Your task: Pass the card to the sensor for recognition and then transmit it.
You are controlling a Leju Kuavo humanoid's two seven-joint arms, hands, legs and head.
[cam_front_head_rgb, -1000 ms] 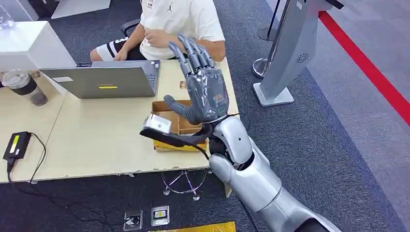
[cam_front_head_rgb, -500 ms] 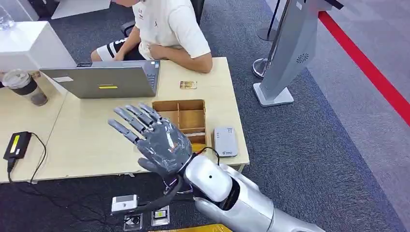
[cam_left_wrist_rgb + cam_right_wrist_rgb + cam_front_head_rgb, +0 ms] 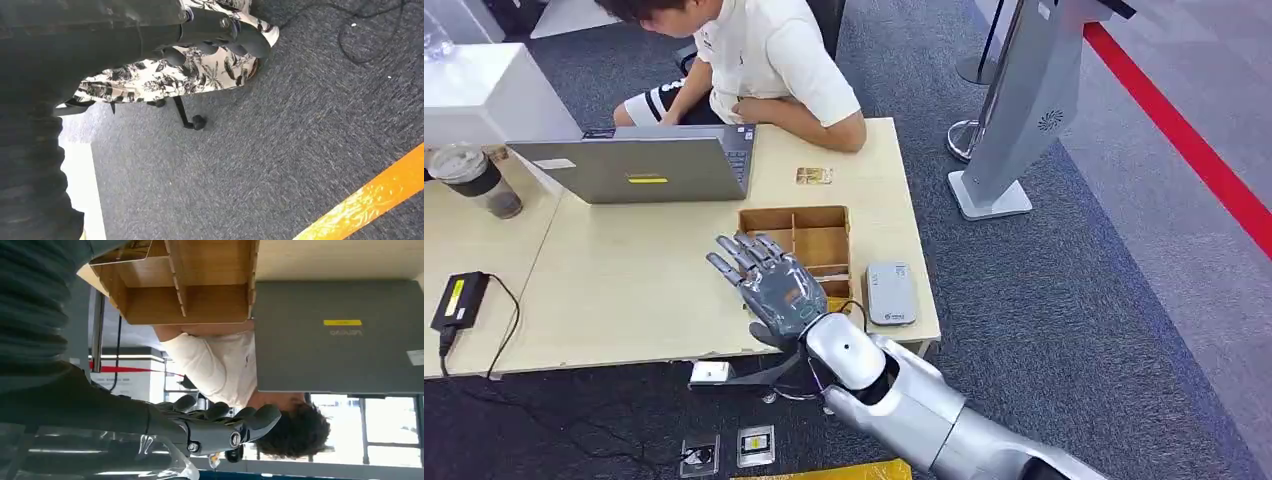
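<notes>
The right hand (image 3: 769,285) hovers over the bench (image 3: 624,290) beside the wooden box (image 3: 809,240), fingers spread, holding nothing. The card (image 3: 813,176) lies near the seated person (image 3: 764,60).

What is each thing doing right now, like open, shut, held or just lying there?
Robot's right hand: open, fingers spread, holding nothing.
Grey laptop: lid open.
Wooden divided box: open-topped, on the table.
Small card: lying flat, unheld.
Grey card sensor: flat near the table's edge.
Lidded plastic cup: upright.
</notes>
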